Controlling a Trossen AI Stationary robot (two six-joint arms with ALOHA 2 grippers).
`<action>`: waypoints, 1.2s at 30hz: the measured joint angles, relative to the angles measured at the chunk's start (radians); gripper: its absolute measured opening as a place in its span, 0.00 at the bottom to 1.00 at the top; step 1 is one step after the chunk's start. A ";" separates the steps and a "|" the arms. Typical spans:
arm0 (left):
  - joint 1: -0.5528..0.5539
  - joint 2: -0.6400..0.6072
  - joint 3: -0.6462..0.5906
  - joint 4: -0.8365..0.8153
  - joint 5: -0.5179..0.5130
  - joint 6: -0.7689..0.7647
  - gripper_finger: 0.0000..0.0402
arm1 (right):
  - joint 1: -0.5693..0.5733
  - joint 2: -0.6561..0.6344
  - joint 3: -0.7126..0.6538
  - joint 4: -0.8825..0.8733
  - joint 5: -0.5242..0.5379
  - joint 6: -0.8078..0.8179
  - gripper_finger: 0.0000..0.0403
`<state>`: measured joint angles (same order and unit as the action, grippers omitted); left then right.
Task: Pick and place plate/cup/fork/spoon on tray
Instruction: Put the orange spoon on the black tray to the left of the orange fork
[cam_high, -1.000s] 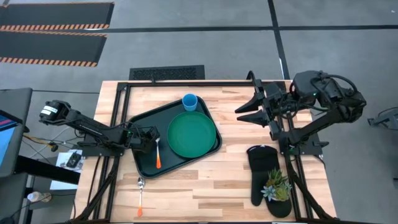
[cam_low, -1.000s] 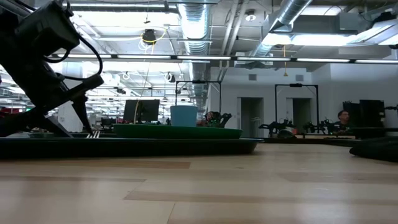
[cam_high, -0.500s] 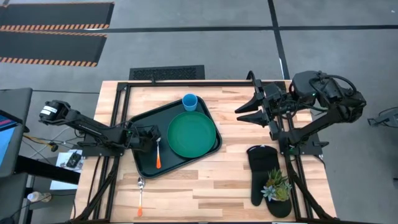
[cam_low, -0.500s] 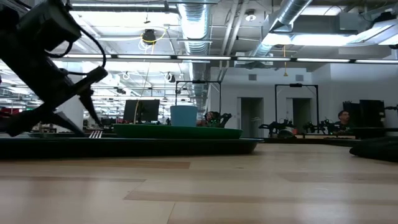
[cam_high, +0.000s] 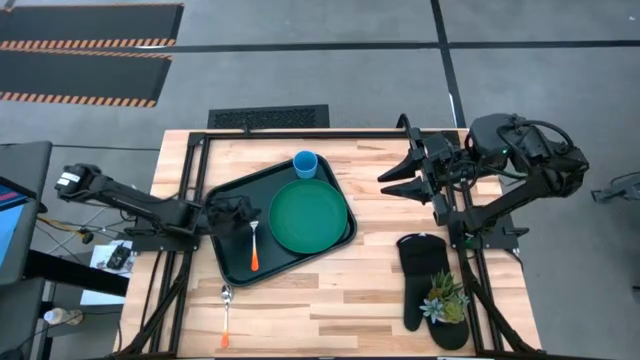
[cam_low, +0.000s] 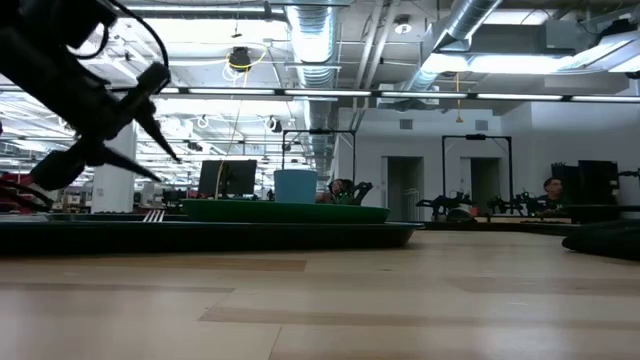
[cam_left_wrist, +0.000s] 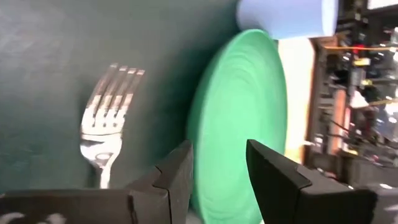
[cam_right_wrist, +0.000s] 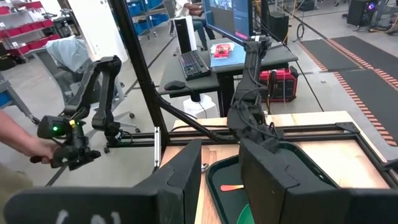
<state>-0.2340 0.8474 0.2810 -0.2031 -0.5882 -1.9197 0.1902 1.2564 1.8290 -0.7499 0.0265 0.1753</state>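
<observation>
Silver-tined fork (cam_high: 254, 245) on dark tray (cam_high: 228, 264)

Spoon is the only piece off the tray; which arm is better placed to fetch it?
Probably left. The spoon lies at the table's left front edge, below the tray; the part-open left gripper hovers over the tray, the right gripper waits far across.

My left gripper (cam_left_wrist: 217, 180) covers the lower edge of the plate (cam_left_wrist: 239, 118) in my left wrist view, and the fork (cam_left_wrist: 109, 118) is cut off there at the neck, its handle hidden behind my finger. The cup (cam_left_wrist: 289, 15) runs off the frame's edge. In the low view the tray (cam_low: 250, 235) hides the fork except for its tines, and the spoon (cam_high: 226, 312) seems out of sight.
</observation>
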 joint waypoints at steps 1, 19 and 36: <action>0.000 -0.019 0.000 0.000 0.000 0.012 0.34 | -0.001 0.000 0.000 -0.002 0.000 0.000 0.33; 0.000 -0.357 0.001 0.384 0.076 0.751 0.34 | -0.011 0.071 -0.031 -0.198 0.159 0.082 0.33; -0.305 -0.141 0.275 0.094 0.644 0.526 0.34 | 0.140 0.123 -0.033 -0.234 0.159 0.298 0.33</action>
<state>-0.5389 0.7065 0.5556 -0.1092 0.0559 -1.3937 0.3298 1.3796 1.7958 -0.9840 0.1856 0.4729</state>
